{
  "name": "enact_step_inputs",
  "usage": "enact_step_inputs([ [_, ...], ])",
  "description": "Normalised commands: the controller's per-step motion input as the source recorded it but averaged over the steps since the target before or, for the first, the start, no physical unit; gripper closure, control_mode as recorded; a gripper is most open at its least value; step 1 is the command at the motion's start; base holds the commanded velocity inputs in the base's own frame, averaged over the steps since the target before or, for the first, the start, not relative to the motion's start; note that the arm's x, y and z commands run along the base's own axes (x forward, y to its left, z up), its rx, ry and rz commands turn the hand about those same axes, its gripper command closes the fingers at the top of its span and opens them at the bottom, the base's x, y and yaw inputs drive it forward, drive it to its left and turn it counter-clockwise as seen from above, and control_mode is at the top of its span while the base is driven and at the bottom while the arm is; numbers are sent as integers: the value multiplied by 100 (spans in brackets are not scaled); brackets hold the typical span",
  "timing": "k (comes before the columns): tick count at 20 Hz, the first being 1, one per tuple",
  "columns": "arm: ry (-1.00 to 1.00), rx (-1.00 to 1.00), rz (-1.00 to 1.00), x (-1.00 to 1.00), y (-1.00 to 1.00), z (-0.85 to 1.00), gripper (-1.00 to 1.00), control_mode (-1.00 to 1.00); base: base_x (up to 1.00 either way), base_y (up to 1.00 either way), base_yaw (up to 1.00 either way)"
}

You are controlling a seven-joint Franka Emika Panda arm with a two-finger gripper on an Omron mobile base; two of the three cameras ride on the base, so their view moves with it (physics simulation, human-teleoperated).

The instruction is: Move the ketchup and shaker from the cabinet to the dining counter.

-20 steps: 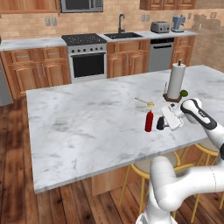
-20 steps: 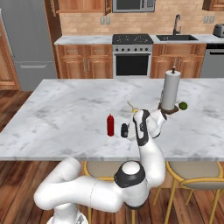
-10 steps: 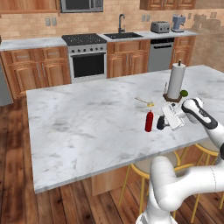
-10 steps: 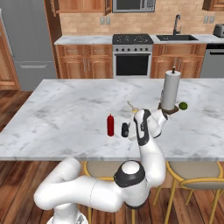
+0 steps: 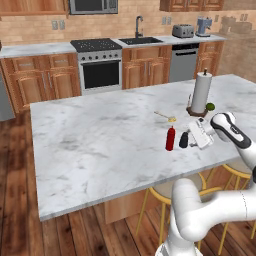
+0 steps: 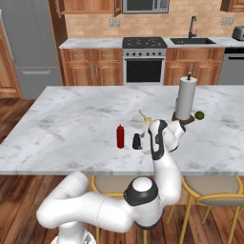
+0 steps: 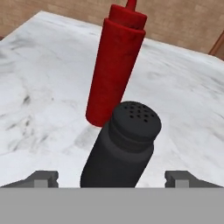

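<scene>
The black shaker (image 7: 124, 144) stands upright on the marble dining counter (image 5: 100, 145), right beside the red ketchup (image 7: 114, 65) bottle. My gripper (image 7: 112, 178) is open, its fingertips (image 7: 43, 177) wide on either side of the shaker and clear of it. From the base, the ketchup (image 5: 170, 138) (image 6: 120, 136) and shaker (image 5: 184, 140) (image 6: 137, 141) stand near the counter's stool-side edge, with the gripper (image 5: 192, 137) (image 6: 144, 141) level with the shaker. A reddish-brown wall cabinet (image 6: 90, 5) hangs far back.
A paper towel roll (image 5: 201, 92) and a green lime (image 5: 210, 106) stand just behind the gripper. A small yellow utensil (image 5: 167, 117) lies nearby. Yellow-legged stools (image 6: 209, 190) line the near edge. Stove (image 5: 100, 65) and sink counter run along the back wall.
The jaws have opened wide, letting go of the shaker, which stays standing beside the ketchup. Arm and base have hardly moved.
</scene>
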Motion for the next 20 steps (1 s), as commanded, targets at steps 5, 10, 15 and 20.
enact_step_inputs([
  [5, -3, -1, 0, -1, -14, 0, -100, -100, 0, 0, 0],
  [10, 0, -2, 0, 0, -20, 1, -100, -100, 0, 0, 0],
  [15, 2, -1, -2, -18, -13, 21, -100, -100, 0, 0, 0],
  [20, 16, -7, -13, -35, -2, 40, -100, -100, 0, 0, 0],
])
